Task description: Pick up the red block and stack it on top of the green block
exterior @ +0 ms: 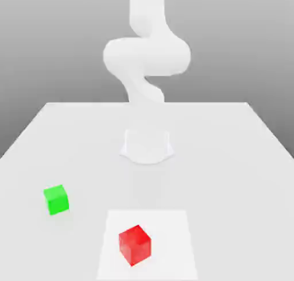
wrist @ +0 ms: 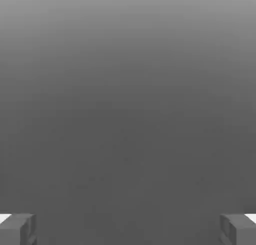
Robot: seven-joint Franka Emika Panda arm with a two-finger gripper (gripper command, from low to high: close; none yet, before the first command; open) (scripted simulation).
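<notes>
Exterior and hand views of the stacking scene as you, the operator, had it before you. The white table [exterior: 229, 159] spread across the lower part of the exterior view under a plain grey backdrop. The red block [exterior: 135, 245] sat near the front edge, about midway across, turned so that one vertical edge faced the camera. It rested on a paler square patch [exterior: 172, 239] of the tabletop. The green block [exterior: 56, 199] stood on the bare table toward the exterior view's left and a little farther back than the red one. The two cubes were well apart, neither touching the other, and both sat flat on the surface.

The robot arm [exterior: 146, 53] rose behind them at the centre of the table, its white links curving up from a round base [exterior: 146, 147] and leaving the picture at the top. Its pale body stood out against the backdrop, so you could probably have traced its outline with confidence.

In the hand view the gripper [wrist: 128, 229] was spread wide, released, with nothing between its two grey fingertips [wrist: 17, 229], which sat at opposite corners of the picture. Beyond them lay an even grey field.
</notes>
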